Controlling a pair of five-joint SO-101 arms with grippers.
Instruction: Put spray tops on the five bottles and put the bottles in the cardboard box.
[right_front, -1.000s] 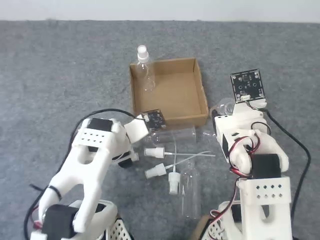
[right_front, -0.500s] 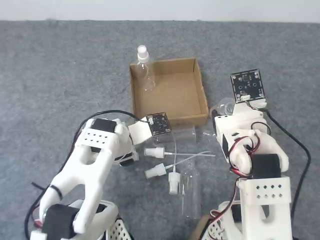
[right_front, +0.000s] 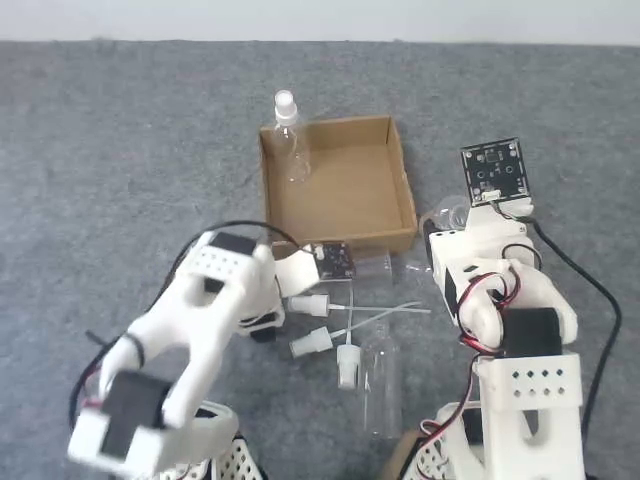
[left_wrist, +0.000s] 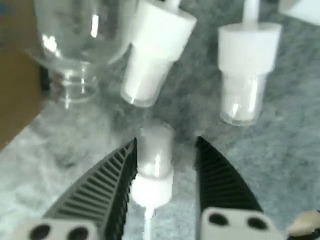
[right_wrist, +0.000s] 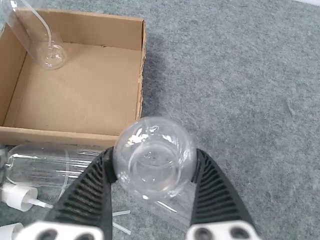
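Note:
In the left wrist view my left gripper (left_wrist: 165, 145) is open around a white spray top (left_wrist: 152, 167); one finger touches it, the other stands apart. Two more spray tops (left_wrist: 155, 50) (left_wrist: 247, 70) and a clear bottle's neck (left_wrist: 75, 55) lie just beyond. My right gripper (right_wrist: 152, 160) is shut on a clear, topless bottle (right_wrist: 152, 150), held just right of the cardboard box (right_front: 345, 195). A bottle with a spray top (right_front: 290, 135) leans in the box's far-left corner. Another bottle (right_front: 365, 268) lies along the box's front wall, and one more (right_front: 381, 385) lies nearer the arms.
Loose spray tops (right_front: 312, 343) (right_front: 347, 365) with thin dip tubes lie on the grey carpet between the two arms. The box's floor (right_wrist: 85, 90) is mostly bare. Open carpet stretches to the left of and behind the box.
My left arm has turned its wrist a little and lowered its gripper onto the cluster of spray tops. The right arm and its bottle have stayed put.

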